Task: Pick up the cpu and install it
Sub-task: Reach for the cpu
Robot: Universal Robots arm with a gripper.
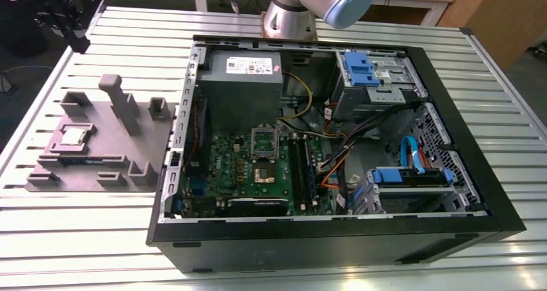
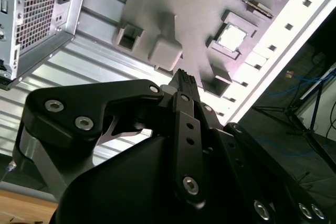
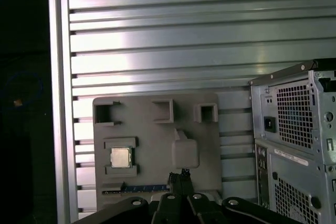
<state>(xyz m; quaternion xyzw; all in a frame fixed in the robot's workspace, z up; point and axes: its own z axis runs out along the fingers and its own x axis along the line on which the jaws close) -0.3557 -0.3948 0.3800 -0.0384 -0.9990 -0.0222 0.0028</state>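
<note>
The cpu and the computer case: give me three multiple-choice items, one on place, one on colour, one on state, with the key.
1. Where is the cpu? A) seated in a socket B) in a recess of the grey holder plate C) on the bare table
2. What colour are the drive brackets? A) blue B) red C) green
3. How is the computer case? A) shut B) open, motherboard exposed C) upside down
Key: 1 B, it lies in the plate, apart from the gripper. 2 A, their plastic is blue. 3 B, the green board is in plain sight.
</note>
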